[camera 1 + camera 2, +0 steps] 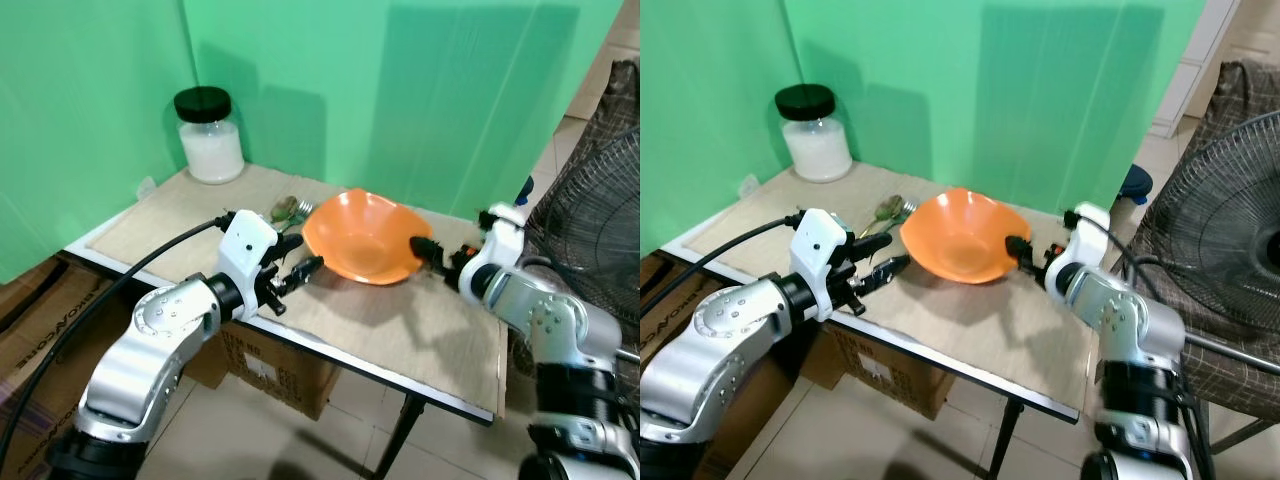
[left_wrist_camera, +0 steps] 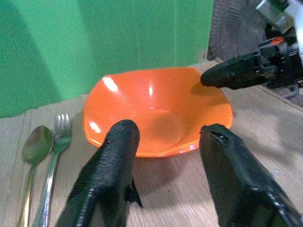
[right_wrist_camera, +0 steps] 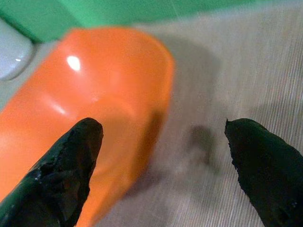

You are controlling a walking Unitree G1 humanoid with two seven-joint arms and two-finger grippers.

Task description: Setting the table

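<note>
An orange bowl (image 1: 365, 238) stands upright in the middle of the cloth-covered table (image 1: 440, 340). My left gripper (image 1: 303, 254) is open just off the bowl's left side, its fingers (image 2: 118, 156) pointing at the bowl (image 2: 156, 109) with nothing between them. My right gripper (image 1: 425, 250) is open at the bowl's right rim; one finger (image 3: 71, 156) is over the bowl's inside and the other hangs over bare table. A spoon (image 2: 37, 142) and a fork (image 2: 59, 132) lie side by side left of the bowl, behind the left gripper.
A white-filled jar with a black lid (image 1: 210, 135) stands at the back left corner. Cardboard boxes (image 1: 270, 365) sit under the table. A floor fan (image 1: 600, 200) stands close on the right. The green wall (image 1: 400, 90) backs the table.
</note>
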